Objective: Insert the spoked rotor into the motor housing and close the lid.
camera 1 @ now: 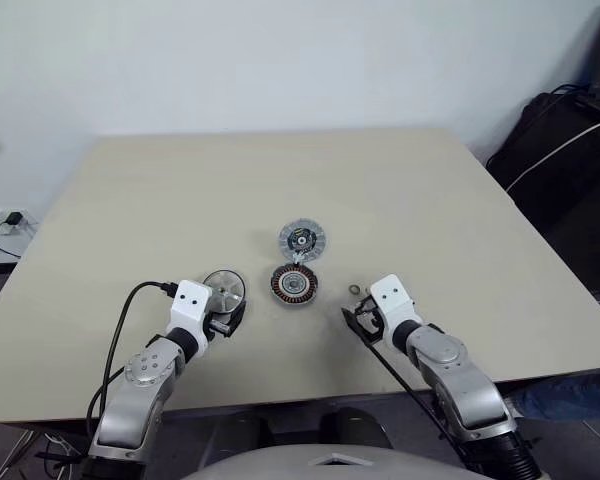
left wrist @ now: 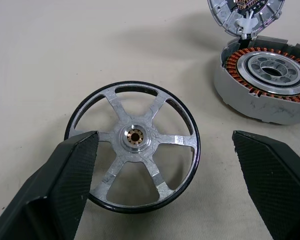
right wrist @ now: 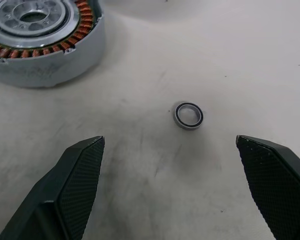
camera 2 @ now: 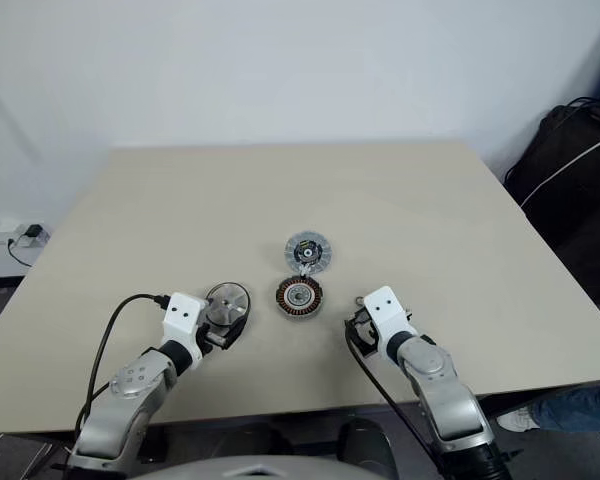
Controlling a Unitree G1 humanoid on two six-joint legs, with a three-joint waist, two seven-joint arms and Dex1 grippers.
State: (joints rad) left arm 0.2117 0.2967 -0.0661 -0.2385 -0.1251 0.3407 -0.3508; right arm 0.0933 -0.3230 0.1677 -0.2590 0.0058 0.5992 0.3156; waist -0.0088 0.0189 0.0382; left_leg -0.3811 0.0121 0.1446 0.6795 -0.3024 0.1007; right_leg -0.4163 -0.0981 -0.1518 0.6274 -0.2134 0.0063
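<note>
While nothing has yet been lifted, the beige table [camera 1: 130, 200] carries every part in a small cluster near its front middle. Largest of them is the motor housing [camera 1: 297, 285], a round puck with copper windings ringing a pale centre, sitting flat; just beyond it, touching or nearly so, lies the lid [camera 1: 302, 240], ribbed face up around a dark centre. To the housing's left, near but apart, the spoked rotor [left wrist: 133, 148] lies flat, six silver spokes running from a small brass-coloured hub to a dark rim. A little bearing ring [right wrist: 188, 115] rests to the housing's right.

Both arms hover low with jaws spread wide and empty: the left gripper [left wrist: 165, 165] straddles the rotor, the right gripper [right wrist: 170, 170] is aimed at the ring.

Judging by its look, the rotor is rigid, thin and light, with smooth metal that could slip; pinching across the outer rim seems the best hold, keeping it level for seating over the housing.
</note>
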